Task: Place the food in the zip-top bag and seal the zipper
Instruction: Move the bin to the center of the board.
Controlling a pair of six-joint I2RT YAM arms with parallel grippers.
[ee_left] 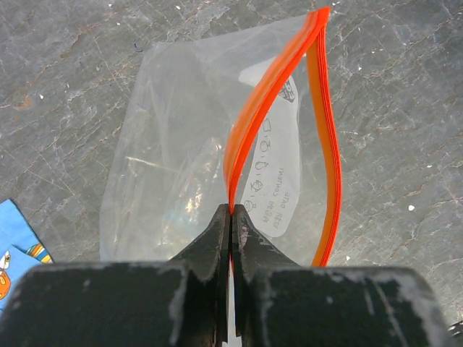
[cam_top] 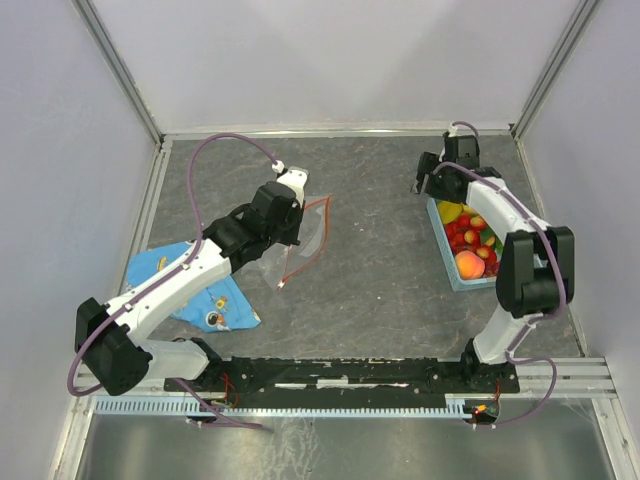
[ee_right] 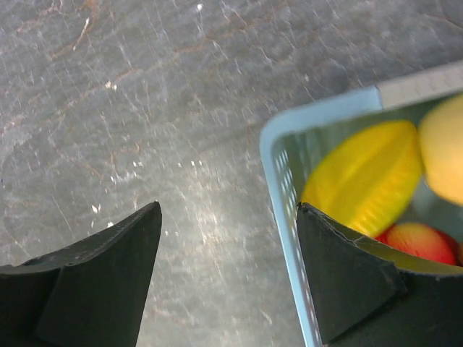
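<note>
Progress: 0 pieces of the food point(cam_top: 470, 240) are in the zip-top bag point(ee_left: 181, 144); all visible pieces lie in the light-blue basket point(ee_right: 278, 144), so loading and sealing both remain. The left gripper point(ee_left: 231, 217) is closed, pinching 1 lip of the zipper point(ee_left: 268, 101). The bag hangs above the table from its fingertips, and the second lip bows away to their right, leaving the mouth open. The left arm reaches forward and inward, wrist angled down at the bag. The right gripper point(ee_right: 228, 210) is wide open and holds nothing. Its jaws straddle the basket wall, with a yellow lemon piece point(ee_right: 362, 173) just beyond 1 finger. The right arm folds at a raised elbow, with the wrist over the basket's far end.
</note>
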